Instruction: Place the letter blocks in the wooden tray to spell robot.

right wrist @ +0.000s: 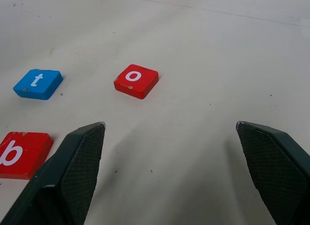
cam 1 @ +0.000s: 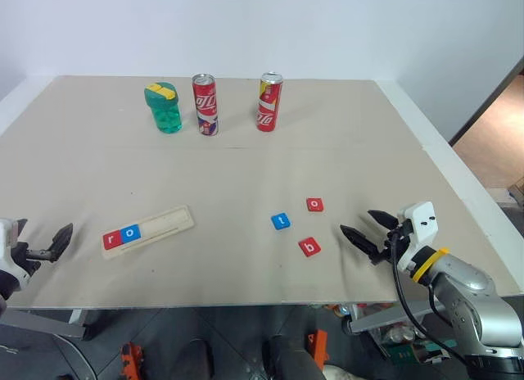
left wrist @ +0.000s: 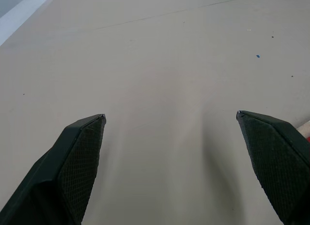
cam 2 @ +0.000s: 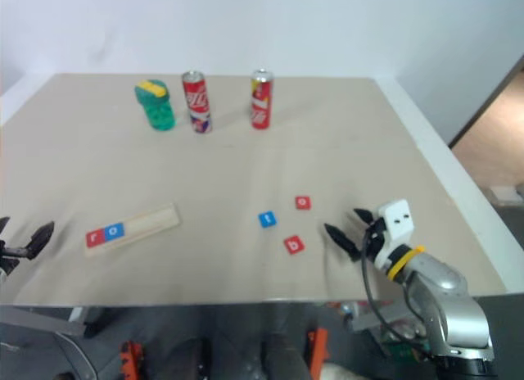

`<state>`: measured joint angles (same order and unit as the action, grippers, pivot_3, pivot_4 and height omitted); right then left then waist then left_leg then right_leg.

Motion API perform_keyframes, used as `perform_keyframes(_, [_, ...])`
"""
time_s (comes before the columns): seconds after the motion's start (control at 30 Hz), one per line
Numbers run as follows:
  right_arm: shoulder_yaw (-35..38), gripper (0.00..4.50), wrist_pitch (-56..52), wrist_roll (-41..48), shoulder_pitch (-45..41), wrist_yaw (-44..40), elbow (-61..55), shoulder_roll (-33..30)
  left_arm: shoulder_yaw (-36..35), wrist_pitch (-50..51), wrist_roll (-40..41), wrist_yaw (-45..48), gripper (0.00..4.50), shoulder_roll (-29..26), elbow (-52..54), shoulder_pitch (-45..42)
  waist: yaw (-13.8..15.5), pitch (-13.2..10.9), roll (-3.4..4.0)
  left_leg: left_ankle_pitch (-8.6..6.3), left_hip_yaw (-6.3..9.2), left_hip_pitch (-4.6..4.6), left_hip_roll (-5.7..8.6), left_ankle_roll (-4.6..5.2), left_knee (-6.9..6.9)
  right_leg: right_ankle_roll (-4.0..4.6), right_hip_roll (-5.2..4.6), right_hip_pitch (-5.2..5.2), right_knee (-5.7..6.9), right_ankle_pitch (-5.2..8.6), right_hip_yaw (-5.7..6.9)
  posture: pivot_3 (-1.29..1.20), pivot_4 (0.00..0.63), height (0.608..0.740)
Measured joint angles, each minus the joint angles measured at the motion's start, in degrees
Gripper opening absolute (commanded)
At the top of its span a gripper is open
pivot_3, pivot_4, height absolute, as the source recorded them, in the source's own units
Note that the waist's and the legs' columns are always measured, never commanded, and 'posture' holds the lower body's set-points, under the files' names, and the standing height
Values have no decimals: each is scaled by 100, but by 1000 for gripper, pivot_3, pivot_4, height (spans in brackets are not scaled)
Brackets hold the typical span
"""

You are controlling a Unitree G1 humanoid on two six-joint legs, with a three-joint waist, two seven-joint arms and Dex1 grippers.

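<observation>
The wooden tray [cam 1: 164, 224] lies at the front left of the table and holds a red r block [cam 1: 111, 240] and a blue o block [cam 1: 130, 232] side by side at its left end. Three letter blocks lie loose on the table to the right: a blue t [cam 1: 281, 222], a red o [cam 1: 315, 205] and a red b [cam 1: 309, 247]. My right gripper [cam 1: 355, 220] hovers open just right of these three, with nothing between its fingers [right wrist: 80, 171]. My left gripper [cam 1: 46, 226] is open and empty left of the tray, over bare table.
A green bottle [cam 1: 164, 107] and two red cans [cam 1: 205, 104] [cam 1: 269, 101] stand in a row at the back. The table's white right edge [cam 1: 458, 179] runs close behind my right arm. The front edge lies just below both grippers.
</observation>
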<state>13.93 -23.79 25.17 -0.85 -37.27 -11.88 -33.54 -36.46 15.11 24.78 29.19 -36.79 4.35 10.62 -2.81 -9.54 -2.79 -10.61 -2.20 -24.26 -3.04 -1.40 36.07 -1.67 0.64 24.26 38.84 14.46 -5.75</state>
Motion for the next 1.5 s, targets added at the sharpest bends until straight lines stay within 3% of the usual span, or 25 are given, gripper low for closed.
perform_keyframes(0.4, [-65,4473,267,-139,-247,-195,162,-2,8,-30,-74,1,4500,8,2,-30,2,0,0,0,-1,0,5,0,-1,0,1,0,0,0,1,0,150,740])
perform_keyframes(0.53, [-309,4473,565,-256,-412,-655,390,-187,120,28,1,282,4500,-69,34,-178,1,0,0,1,-2,1,7,1,1,1,1,-1,1,-2,2,0,150,740])
perform_keyframes(0.87, [-1736,4473,1112,-219,-1670,-2874,575,-495,2052,533,151,2506,4500,-1355,290,-1285,-4,-5,4,0,-5,-1,1,1,-4,2,10,6,3,-2,9,0,150,740])
perform_keyframes(1.27, [-2519,4473,1472,-658,-2903,-3228,1220,99,3386,-242,-875,3544,4500,-1592,-1174,-2597,5,-7,7,-3,4,-6,-1,-4,-16,-11,17,14,17,2,22,0,150,740])
perform_keyframes(1.5, [-2535,4473,1487,-736,-2904,-3212,1215,140,3508,-402,-1016,3789,4500,-1550,-1538,-2714,8,-7,7,-5,6,-7,-1,-5,-11,-12,15,13,22,3,24,0,150,740])
